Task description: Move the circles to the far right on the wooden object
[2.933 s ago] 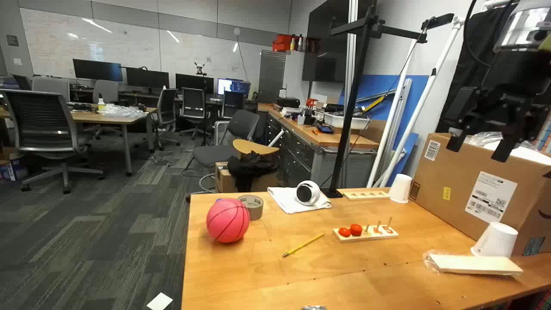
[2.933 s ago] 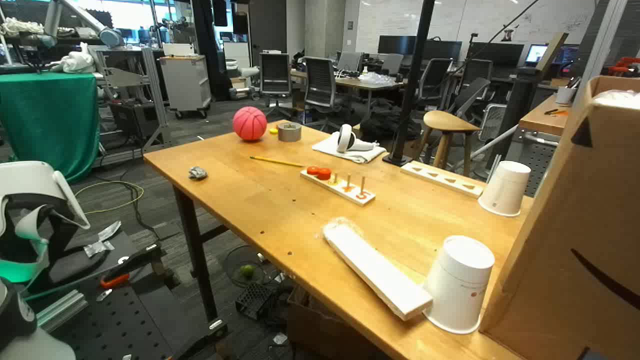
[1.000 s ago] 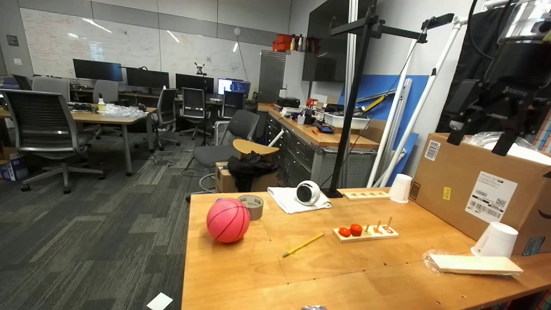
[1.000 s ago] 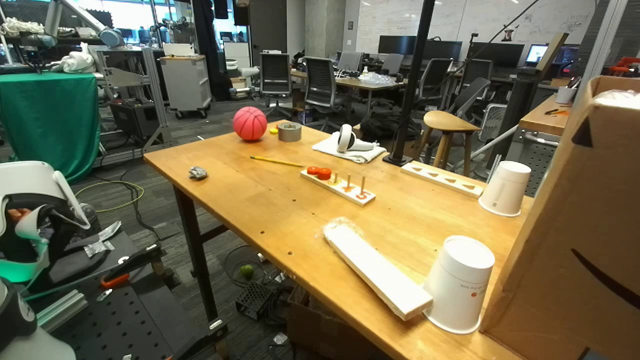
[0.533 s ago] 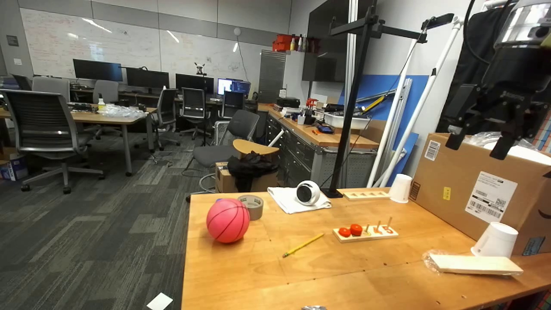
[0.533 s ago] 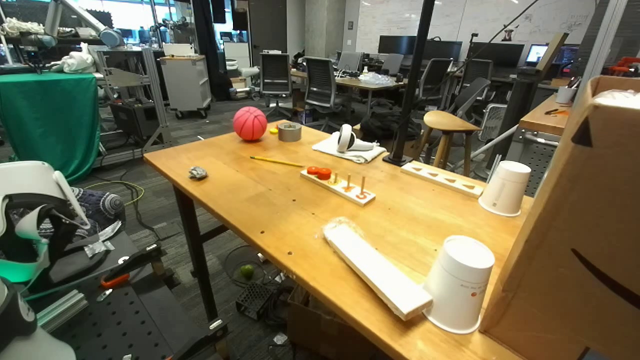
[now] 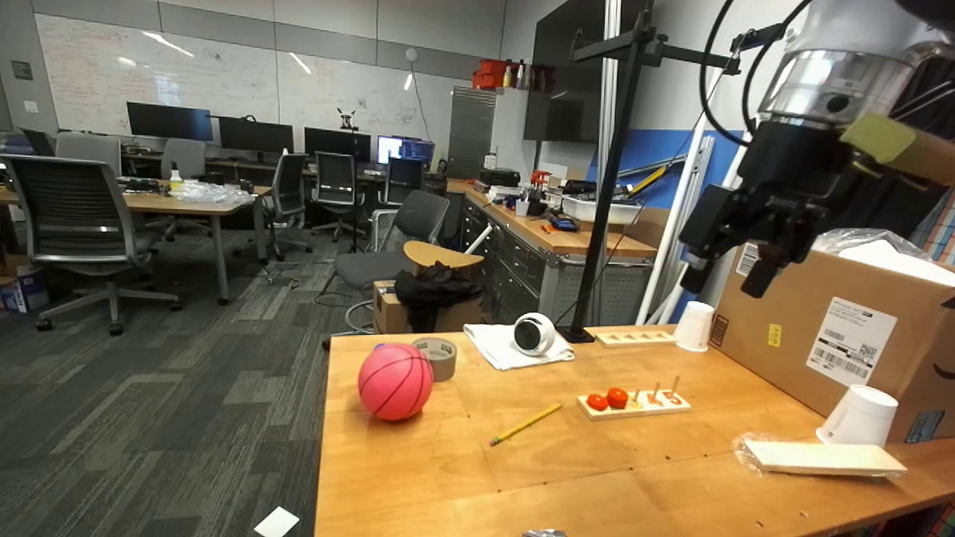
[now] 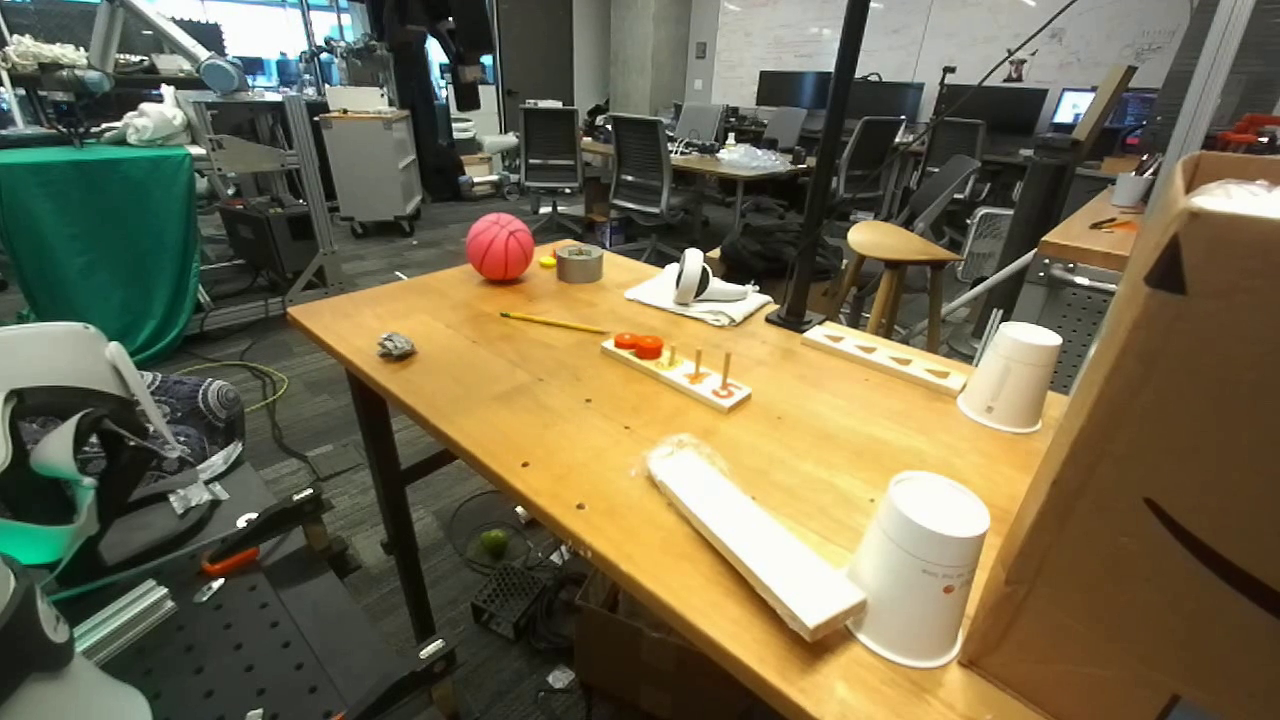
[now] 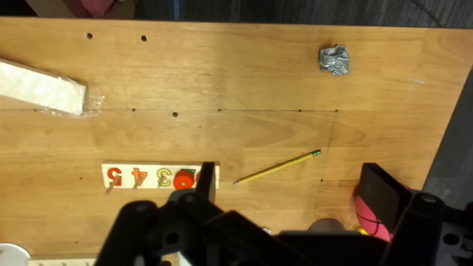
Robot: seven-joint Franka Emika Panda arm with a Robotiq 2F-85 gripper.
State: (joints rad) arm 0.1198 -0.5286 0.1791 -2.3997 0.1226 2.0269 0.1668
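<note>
As both exterior views show the red circles (image 7: 617,398) leftmost on the wooden board (image 9: 126,181), the whole task seems remaining; the wide-apart fingers (image 9: 382,194) hold nothing.

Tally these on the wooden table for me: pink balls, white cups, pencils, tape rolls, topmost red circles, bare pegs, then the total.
Pink ball: 1
White cups: 2
Pencil: 1
Tape roll: 1
Topmost red circles: 2 (any underneath can't be counted)
Bare pegs: 3
Total: 10
</note>
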